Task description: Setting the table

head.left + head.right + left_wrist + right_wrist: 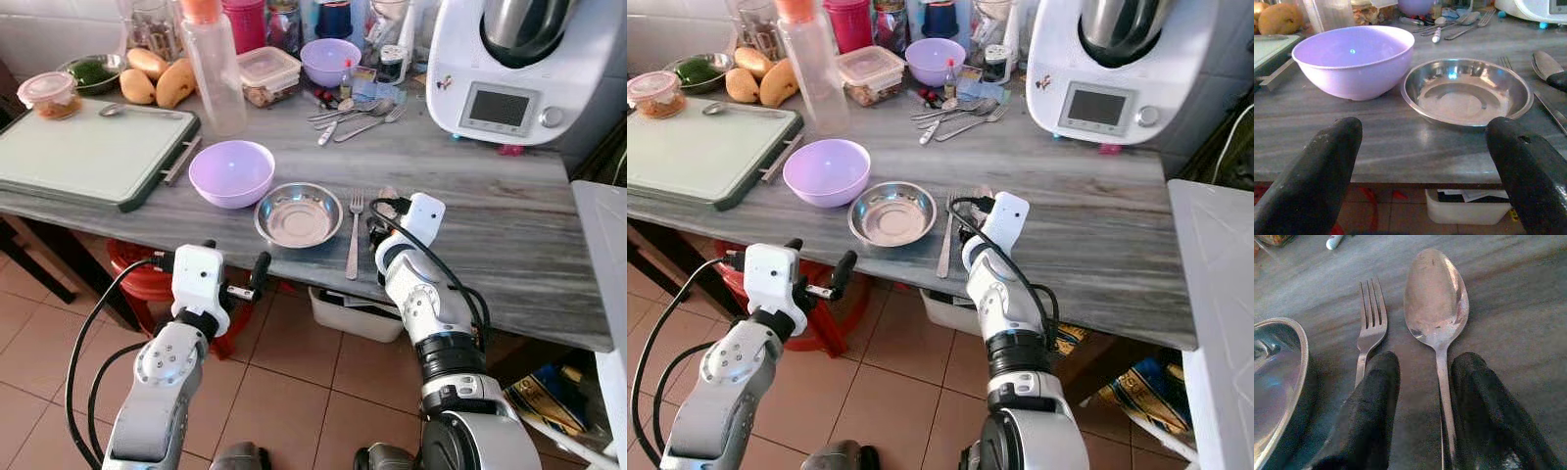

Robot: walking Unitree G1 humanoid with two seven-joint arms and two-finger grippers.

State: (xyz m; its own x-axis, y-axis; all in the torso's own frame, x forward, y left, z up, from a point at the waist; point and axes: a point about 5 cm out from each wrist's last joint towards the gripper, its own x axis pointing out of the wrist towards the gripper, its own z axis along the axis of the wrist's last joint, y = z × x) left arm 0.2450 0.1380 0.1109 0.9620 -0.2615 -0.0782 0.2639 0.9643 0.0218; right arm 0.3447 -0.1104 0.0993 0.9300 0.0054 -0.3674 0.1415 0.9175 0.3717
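Right gripper (pixel 1422 396) reaches low over the grey counter (pixel 509 225), black fingers parted astride a shiny steel spoon's (pixel 1436 303) handle; left gripper (pixel 1425 166) hovers open.

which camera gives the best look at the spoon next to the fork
The right wrist view: the spoon shows large, lying on the counter beside the fork, its handle running between the right tool's fingers. The head views show a sliver above that tool; the left wrist view catches just its bowl at the edge.

Head eyes look down at the counter (pixel 509 225); wrist cameras skim it closely.
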